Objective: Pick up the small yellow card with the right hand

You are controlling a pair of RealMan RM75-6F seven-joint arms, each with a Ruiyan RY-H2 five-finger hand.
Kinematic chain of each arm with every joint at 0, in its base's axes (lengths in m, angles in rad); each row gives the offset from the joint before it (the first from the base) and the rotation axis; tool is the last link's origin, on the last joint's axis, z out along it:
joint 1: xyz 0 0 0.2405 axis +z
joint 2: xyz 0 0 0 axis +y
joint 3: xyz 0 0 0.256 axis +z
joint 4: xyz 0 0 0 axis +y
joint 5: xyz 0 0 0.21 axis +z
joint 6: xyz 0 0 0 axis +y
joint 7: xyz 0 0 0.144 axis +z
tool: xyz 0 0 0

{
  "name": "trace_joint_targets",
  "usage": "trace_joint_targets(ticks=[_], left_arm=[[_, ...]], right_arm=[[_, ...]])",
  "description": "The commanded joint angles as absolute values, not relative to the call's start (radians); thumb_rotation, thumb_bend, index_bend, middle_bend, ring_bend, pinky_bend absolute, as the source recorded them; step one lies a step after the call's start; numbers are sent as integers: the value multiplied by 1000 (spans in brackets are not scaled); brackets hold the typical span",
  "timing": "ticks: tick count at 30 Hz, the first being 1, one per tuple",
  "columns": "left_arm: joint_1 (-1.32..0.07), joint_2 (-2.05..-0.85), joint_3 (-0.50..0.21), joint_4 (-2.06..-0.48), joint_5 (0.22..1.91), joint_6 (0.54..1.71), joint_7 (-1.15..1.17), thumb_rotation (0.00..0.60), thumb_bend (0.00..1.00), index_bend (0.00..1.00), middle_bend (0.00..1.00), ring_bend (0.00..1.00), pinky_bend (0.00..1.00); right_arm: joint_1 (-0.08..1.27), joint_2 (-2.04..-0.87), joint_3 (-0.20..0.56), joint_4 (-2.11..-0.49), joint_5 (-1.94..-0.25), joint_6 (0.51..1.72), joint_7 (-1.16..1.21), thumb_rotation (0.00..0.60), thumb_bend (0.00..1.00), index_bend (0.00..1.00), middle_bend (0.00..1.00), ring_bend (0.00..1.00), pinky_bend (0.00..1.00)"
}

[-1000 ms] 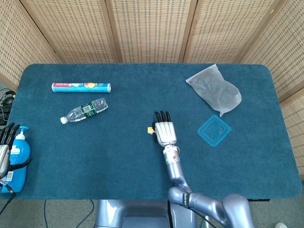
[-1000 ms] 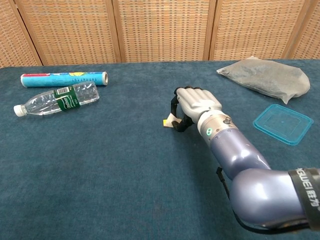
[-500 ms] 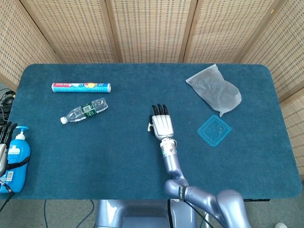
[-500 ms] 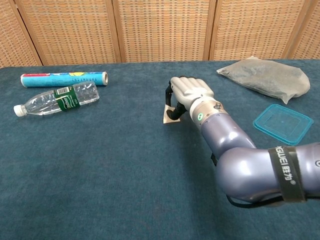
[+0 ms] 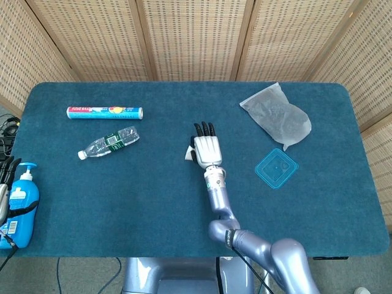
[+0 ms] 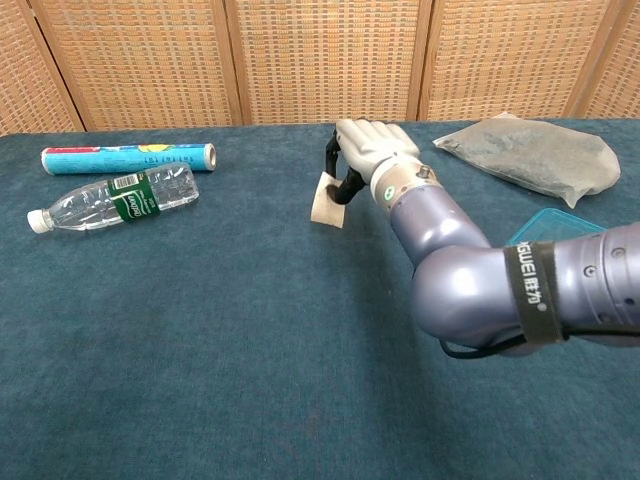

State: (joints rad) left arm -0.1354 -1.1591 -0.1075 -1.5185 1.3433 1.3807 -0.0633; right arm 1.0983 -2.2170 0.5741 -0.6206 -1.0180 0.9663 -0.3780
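Note:
My right hand [image 5: 206,147] [image 6: 366,150] hangs over the middle of the blue table, back of the hand up. It pinches the small card [image 6: 326,200] [image 5: 189,153] at its left side; the card looks pale tan from the chest view and hangs clear above the cloth. My left hand [image 5: 5,184] shows only at the far left edge of the head view, beside a blue pump bottle [image 5: 19,205]; whether it holds anything is unclear.
A clear water bottle [image 6: 112,199] and a printed tube [image 6: 127,157] lie at the left. A grey plastic bag [image 6: 531,153] lies at the back right, with a teal square lid [image 5: 276,168] in front of it. Woven screens stand behind the table.
My right hand has risen and moved away from me with the card pinched in it; the card has left the cloth. The left hand has slid slightly further out of view.

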Motion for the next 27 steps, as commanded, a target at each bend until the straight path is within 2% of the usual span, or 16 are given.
trace_joint_targets(ticks=[1,8,12,18,27], left_arm=[[-136,-1159,-107,-1519,1344,1381,-63,600,185,0,0,0,11],[-134,-1160,-102,-1525,1357,1389,-57,600,185,0,0,0,11],[-132,-1159,-98,-1532,1370,1401,-49,600,185,0,0,0,11],[-122,-1157,-94,-1551,1394,1434,-34,600,185,0,0,0,11],[-109,-1157,-80,-1578,1440,1480,-5,600,185,0,0,0,11]], right_arm=[[1098,-2199,579,-640,-1022,984,-366,600,580,739,195,4,10],[1021,-2117,575,-784,-1012,1044,-346,600,577,737,195,4,11],[924,-2026,572,-963,-990,1070,-300,600,576,737,194,4,10],[748,-1830,554,-1291,-971,1123,-236,600,577,736,192,4,10],[537,-1571,502,-1681,-1034,1233,-140,600,577,738,190,4,10]])
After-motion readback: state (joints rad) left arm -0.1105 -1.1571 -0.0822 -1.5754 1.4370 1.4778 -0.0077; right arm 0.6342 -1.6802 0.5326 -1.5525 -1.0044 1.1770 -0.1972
